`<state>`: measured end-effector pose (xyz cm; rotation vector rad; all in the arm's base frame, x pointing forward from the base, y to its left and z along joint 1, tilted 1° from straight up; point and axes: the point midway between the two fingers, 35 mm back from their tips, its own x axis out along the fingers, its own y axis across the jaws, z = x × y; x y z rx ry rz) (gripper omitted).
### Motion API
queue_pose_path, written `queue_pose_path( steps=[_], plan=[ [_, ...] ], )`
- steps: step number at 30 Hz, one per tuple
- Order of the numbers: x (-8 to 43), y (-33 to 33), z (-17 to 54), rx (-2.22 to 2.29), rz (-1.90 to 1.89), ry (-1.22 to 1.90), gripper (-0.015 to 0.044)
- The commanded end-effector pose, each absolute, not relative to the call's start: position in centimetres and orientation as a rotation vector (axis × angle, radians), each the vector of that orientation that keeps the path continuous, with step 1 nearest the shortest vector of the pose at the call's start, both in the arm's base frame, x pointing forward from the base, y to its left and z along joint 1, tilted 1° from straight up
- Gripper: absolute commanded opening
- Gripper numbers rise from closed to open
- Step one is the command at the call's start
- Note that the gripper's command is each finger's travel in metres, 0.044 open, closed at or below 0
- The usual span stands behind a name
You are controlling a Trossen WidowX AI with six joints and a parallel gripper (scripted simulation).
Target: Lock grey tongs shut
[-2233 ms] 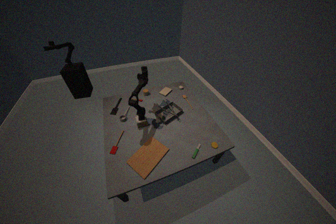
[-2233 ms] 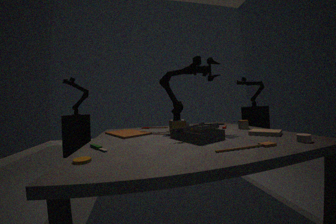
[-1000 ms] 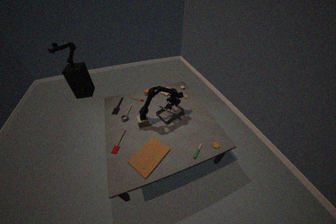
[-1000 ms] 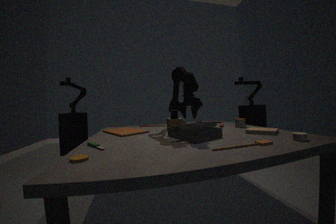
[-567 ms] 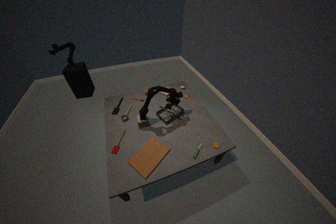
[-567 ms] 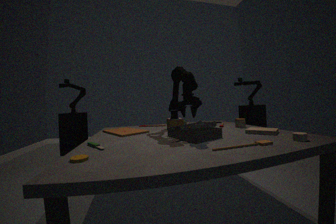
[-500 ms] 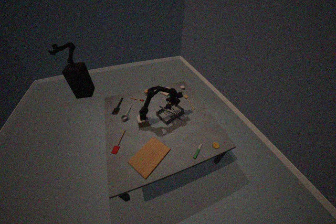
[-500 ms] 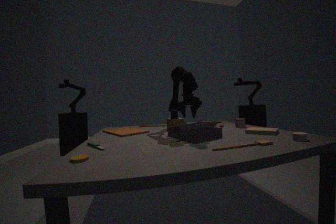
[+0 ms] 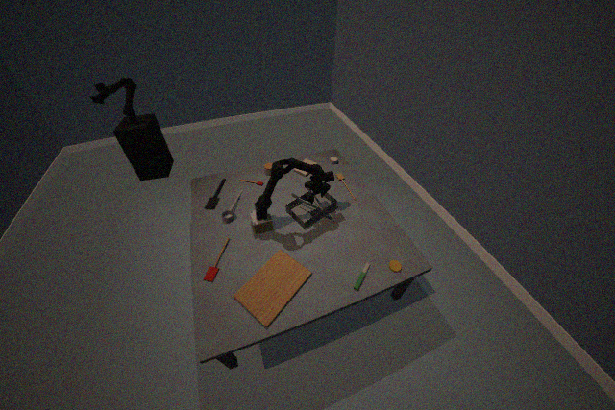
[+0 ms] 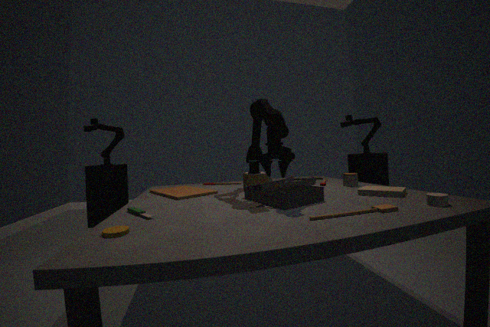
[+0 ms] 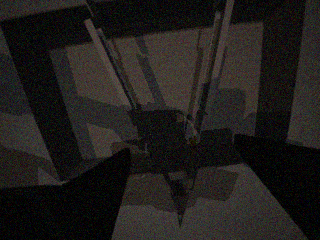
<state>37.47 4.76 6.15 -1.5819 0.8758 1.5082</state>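
From up here, the desk [image 9: 342, 256] [image 10: 253, 232] fills the lower middle of the frame, and the black arm [image 9: 269, 189] [image 10: 256, 133] arches over its middle. The jaws [image 9: 313, 197] [image 10: 276, 174] point down at the roasting tin [image 9: 304, 225] [image 10: 285, 197] [image 11: 282, 75], right of centre; the grey tongs [image 9: 308, 202] [image 11: 117, 70] lie across it. The wooden board [image 9: 273, 287] [image 10: 183, 191] sits well apart from them, low in the frame, with a red-headed spatula [image 9: 211, 274] to its left. Toward the lower right I see a green-handled tool [image 9: 360, 278] [image 10: 137, 210] and, near it, a yellow disc [image 9: 394, 265] [image 10: 115, 231].

Seen from the side, the jaws hang above the tin at the centre, their two fingers spread. The board lies flat at the left, beyond the green-handled tool and the disc; a wooden utensil [image 10: 347, 212] lies in front of the tin, lower right of centre.

Close up at the wrist, the jaws are wide open — dark fingers at the lower left and lower right — with nothing gripped. The tongs' two arms spread apart toward the top of the frame, and their narrower end shows between the fingers. It's too murky to make out the hinge clearly.
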Motion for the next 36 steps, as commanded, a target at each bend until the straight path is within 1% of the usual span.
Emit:
queue_pose_path(
  steps=[1,36],
  plan=[
    [37.3,4.7,5.2,-1.583,1.519,0.886,0.044],
    [37.4,4.9,-0.6,-1.583,1.519,0.886,0.044]
  ],
)
